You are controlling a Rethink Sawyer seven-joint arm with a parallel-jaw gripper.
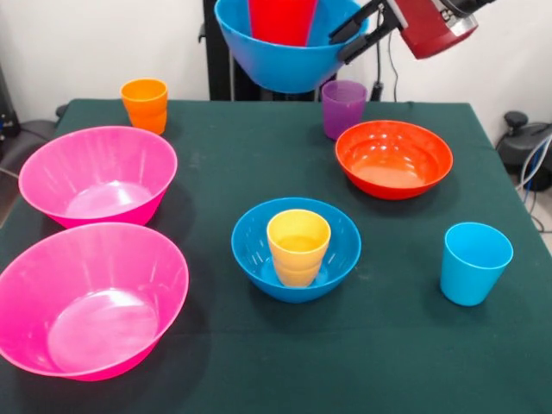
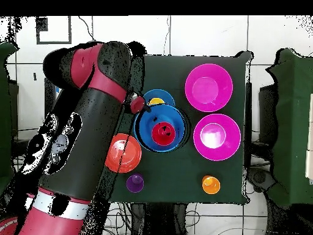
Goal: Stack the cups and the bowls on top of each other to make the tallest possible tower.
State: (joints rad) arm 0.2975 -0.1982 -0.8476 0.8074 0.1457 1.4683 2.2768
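I have a blue bowl [image 1: 289, 53] pinched by its rim in my gripper [image 1: 352, 36], lifted high over the table's far side, with the red cup [image 1: 281, 19] riding loose inside it. From above, this bowl hangs almost over the second blue bowl [image 1: 296, 248], which sits mid-table with the yellow cup [image 1: 298, 247] standing upright in it. I judge that cup is where my load should land.

The risks are plain. I grip only one edge, so the bowl may tilt as it comes down and slide off the yellow cup's narrow mouth. The red cup could shift and tip the balance further. I cannot quite tell from the front how level the bowl hangs, since its top is cut off.

Off to the sides wait two pink bowls [image 1: 97, 176] [image 1: 90, 299], the orange-red bowl [image 1: 393, 158], and the orange [image 1: 145, 104], purple [image 1: 343, 108] and light blue [image 1: 474, 262] cups; a toppled stack could knock into any of them.
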